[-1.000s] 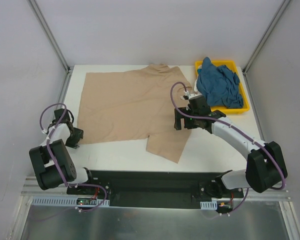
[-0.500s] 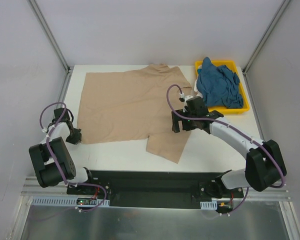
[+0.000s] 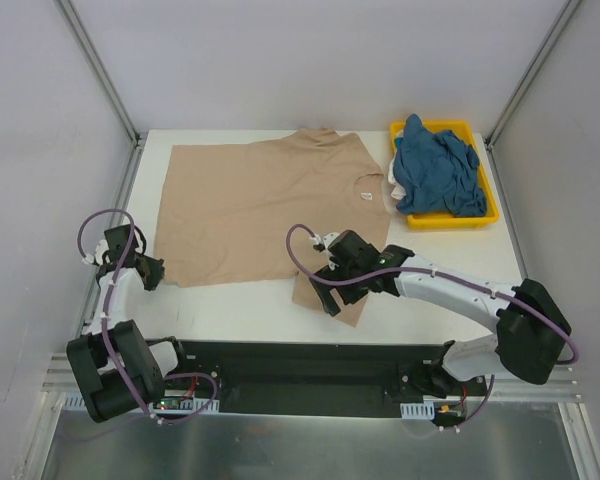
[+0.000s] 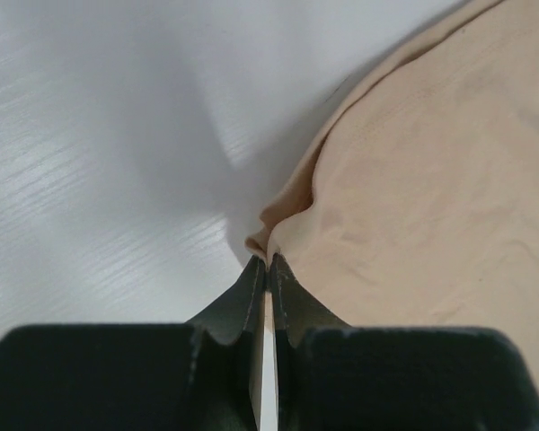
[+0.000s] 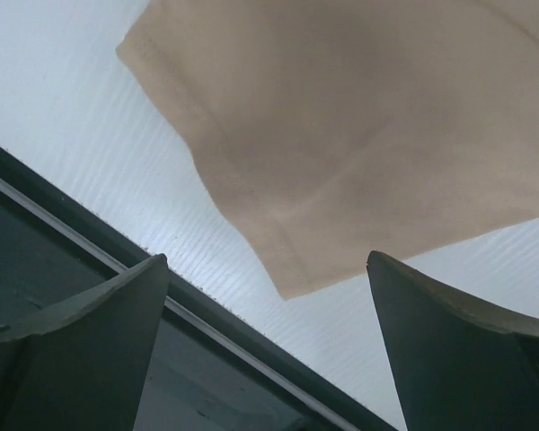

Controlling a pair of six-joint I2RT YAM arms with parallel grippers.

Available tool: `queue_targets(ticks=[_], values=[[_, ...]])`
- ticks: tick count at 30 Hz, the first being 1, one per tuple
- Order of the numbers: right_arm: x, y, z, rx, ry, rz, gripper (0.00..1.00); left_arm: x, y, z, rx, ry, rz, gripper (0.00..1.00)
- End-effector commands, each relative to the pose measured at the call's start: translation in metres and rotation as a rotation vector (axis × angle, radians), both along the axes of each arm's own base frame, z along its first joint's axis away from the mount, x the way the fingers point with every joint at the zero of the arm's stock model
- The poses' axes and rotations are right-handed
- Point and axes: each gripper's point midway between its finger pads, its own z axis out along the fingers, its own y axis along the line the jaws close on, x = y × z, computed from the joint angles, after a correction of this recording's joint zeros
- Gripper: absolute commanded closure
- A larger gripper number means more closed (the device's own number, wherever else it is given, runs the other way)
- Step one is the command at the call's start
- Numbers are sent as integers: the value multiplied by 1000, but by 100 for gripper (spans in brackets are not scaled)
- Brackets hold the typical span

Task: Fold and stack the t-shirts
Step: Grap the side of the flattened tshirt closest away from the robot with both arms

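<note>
The tan-beige t-shirt (image 3: pixel 260 205) lies spread flat on the white table, its white neck label (image 3: pixel 364 196) showing at the right. One sleeve (image 3: pixel 320 292) points toward the near edge. My left gripper (image 3: pixel 154 270) is shut on the shirt's near-left hem corner (image 4: pixel 268 235), pinching a small fold. My right gripper (image 3: pixel 332 293) is open, wide, just above the near sleeve's end (image 5: pixel 341 180), holding nothing. The teal-blue t-shirt (image 3: pixel 437 170) lies crumpled in the yellow tray (image 3: pixel 489 192) at the far right.
The table's black front rail (image 5: pixel 90 242) runs just below the sleeve end. Metal frame posts (image 3: pixel 100 70) rise at the back corners, with grey walls on both sides.
My right gripper has moved from the shirt's neck area toward me and left, down to the near sleeve. The neck label is now uncovered. The left arm shifted slightly at the hem corner.
</note>
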Motion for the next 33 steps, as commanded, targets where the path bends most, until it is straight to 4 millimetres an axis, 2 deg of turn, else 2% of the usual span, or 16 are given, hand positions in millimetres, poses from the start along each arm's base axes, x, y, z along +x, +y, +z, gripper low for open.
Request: queue_targets(ticks=[1, 4, 5, 9, 13, 16, 18, 20, 24, 26, 29, 32, 33], values=[[-6, -7, -4, -45, 8, -26, 6, 7, 0, 10, 13, -70, -29, 100], [-3, -2, -14, -70, 26, -17, 15, 9, -1, 11, 9, -75, -34, 100], [-5, -2, -22, -90, 58, -11, 24, 10, -1, 12, 6, -78, -30, 100], [-17, 4, -41, -114, 152, 2, 32, 12, -1, 13, -1, -78, -26, 100], [-21, -11, -54, -208, 161, -13, 38, 11, 0, 12, -6, -79, -3, 100], [-24, -24, -62, -269, 174, -55, 47, 9, 0, 10, -7, -76, 11, 100], [-33, -28, -67, -278, 207, -61, 62, 6, 0, 8, -5, -73, 22, 100], [-45, -26, -66, -258, 244, -52, 74, 2, 0, 6, -4, -74, 45, 100], [-67, -30, -61, -258, 263, -49, 85, -1, -2, 6, -14, -94, 69, 100], [-76, -28, -52, -230, 268, -39, 96, -3, -3, 7, -13, -106, 74, 100], [-91, -25, -41, -190, 284, -22, 99, -8, -4, 6, -9, -114, 80, 100], [-103, -23, -30, -153, 304, 1, 99, -19, -2, 2, 13, -80, 101, 100], [-106, -25, -29, -153, 311, 6, 99, -29, 0, -1, 22, -39, 122, 100]])
